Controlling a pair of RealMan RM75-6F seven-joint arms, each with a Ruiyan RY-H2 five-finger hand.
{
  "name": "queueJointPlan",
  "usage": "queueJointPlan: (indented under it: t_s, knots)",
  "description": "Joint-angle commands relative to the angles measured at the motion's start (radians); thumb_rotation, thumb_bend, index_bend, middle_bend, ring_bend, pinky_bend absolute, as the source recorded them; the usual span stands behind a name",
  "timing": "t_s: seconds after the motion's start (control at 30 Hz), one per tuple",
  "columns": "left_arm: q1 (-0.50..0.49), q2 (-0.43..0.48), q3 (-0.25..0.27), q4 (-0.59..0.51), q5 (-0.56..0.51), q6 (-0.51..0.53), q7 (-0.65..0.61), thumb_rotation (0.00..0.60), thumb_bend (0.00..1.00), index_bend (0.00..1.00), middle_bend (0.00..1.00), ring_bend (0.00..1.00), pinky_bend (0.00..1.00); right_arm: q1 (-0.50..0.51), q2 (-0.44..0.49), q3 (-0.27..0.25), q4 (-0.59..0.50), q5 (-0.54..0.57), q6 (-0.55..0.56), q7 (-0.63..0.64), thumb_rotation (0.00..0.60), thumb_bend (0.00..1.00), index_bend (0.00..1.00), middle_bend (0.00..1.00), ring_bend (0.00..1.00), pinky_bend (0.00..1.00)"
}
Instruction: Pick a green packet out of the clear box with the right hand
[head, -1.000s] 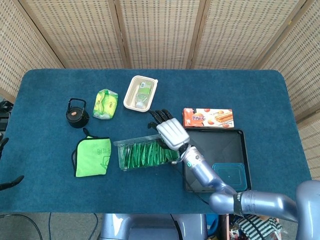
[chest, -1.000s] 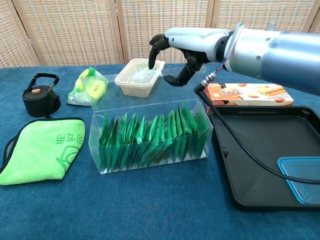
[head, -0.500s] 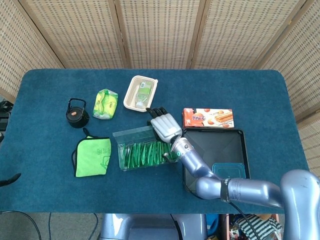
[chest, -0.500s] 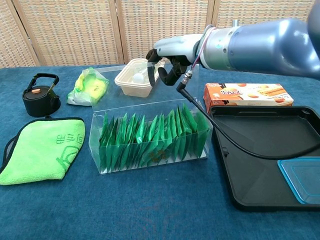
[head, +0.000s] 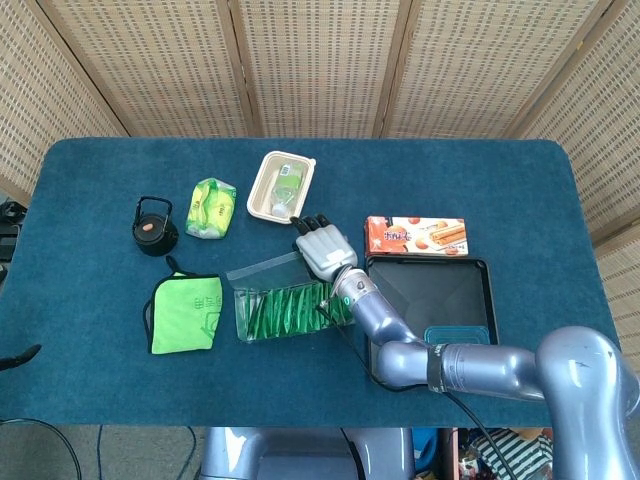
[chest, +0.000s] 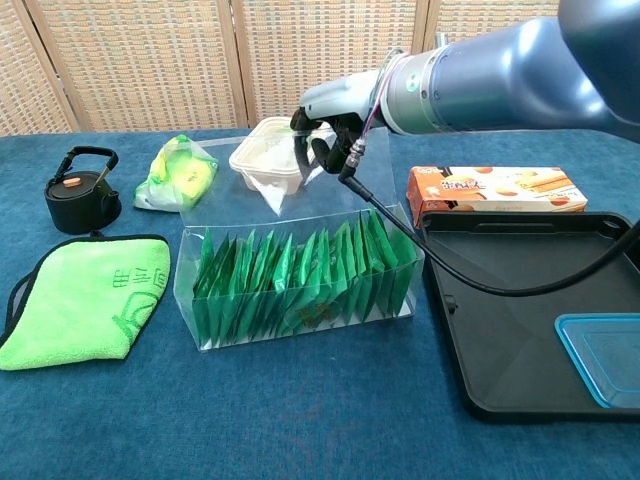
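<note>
The clear box lies mid-table with a row of several green packets standing upright in it. Its clear lid is tipped up behind the box. My right hand is above the box's far right corner. Its dark fingers curl over the lid's upper edge and grip it. The hand touches no packet. Only a fingertip of my left hand shows, at the head view's left edge.
A black tray with a blue-rimmed tub sits right of the box. A biscuit carton lies behind it. A cream tub, yellow-green bag, kettle and green cloth lie left.
My right hand has come down a little at the lid, which now stands higher.
</note>
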Motion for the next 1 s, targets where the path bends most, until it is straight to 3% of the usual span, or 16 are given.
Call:
queueJointPlan:
  t_s: [0.03, 0.07, 0.17, 0.3, 0.43, 0.5, 0.6, 0.77, 1.0]
  knots:
    - [-0.001, 0.0, 0.001, 0.0, 0.0, -0.001, 0.0, 0.6, 0.13, 0.0, 0.0, 0.0, 0.0, -0.005, -0.002, -0.004, 0.002, -0.044, 0.026, 0.024, 0.6, 0.53, 0.01, 0.0, 0.0, 0.11]
    - [-0.001, 0.0, 0.001, 0.0, 0.001, -0.002, 0.001, 0.6, 0.13, 0.0, 0.0, 0.0, 0.0, -0.008, -0.008, -0.001, 0.006, -0.071, 0.061, 0.031, 0.6, 0.4, 0.0, 0.0, 0.0, 0.11]
    - [0.0, 0.001, 0.002, -0.002, 0.002, 0.001, 0.001, 0.6, 0.13, 0.0, 0.0, 0.0, 0.0, -0.028, -0.036, 0.003, 0.014, -0.157, 0.146, 0.06, 0.6, 0.25, 0.0, 0.0, 0.0, 0.11]
    - [0.001, 0.001, 0.001, -0.002, 0.002, 0.004, 0.001, 0.6, 0.13, 0.0, 0.0, 0.0, 0.0, -0.065, -0.05, 0.006, 0.017, -0.299, 0.246, 0.113, 0.6, 0.24, 0.0, 0.0, 0.0, 0.11]
    - [0.002, 0.002, 0.001, -0.003, 0.003, 0.005, 0.0, 0.6, 0.13, 0.0, 0.0, 0.0, 0.0, -0.107, -0.025, -0.018, -0.007, -0.439, 0.278, 0.169, 0.6, 0.24, 0.0, 0.0, 0.0, 0.11]
    - [0.002, 0.002, 0.002, -0.004, 0.006, 0.006, -0.001, 0.6, 0.13, 0.0, 0.0, 0.0, 0.0, -0.129, -0.003, -0.042, -0.021, -0.527, 0.285, 0.202, 0.6, 0.24, 0.02, 0.0, 0.0, 0.11]
    - [0.003, 0.002, 0.005, -0.006, 0.014, 0.011, 0.001, 0.6, 0.13, 0.0, 0.0, 0.0, 0.0, -0.167, 0.056, -0.107, -0.044, -0.708, 0.246, 0.313, 0.6, 0.24, 0.15, 0.0, 0.0, 0.11]
    - [0.004, 0.002, 0.009, -0.013, 0.024, 0.018, 0.01, 0.6, 0.13, 0.0, 0.0, 0.0, 0.0, -0.188, 0.102, -0.203, 0.004, -0.986, 0.227, 0.409, 0.6, 0.24, 0.28, 0.02, 0.0, 0.11]
    - [0.008, 0.002, 0.011, -0.017, 0.03, 0.026, 0.015, 0.6, 0.13, 0.0, 0.0, 0.0, 0.0, -0.196, 0.104, -0.266, 0.06, -1.122, 0.188, 0.381, 0.6, 0.24, 0.29, 0.04, 0.0, 0.11]
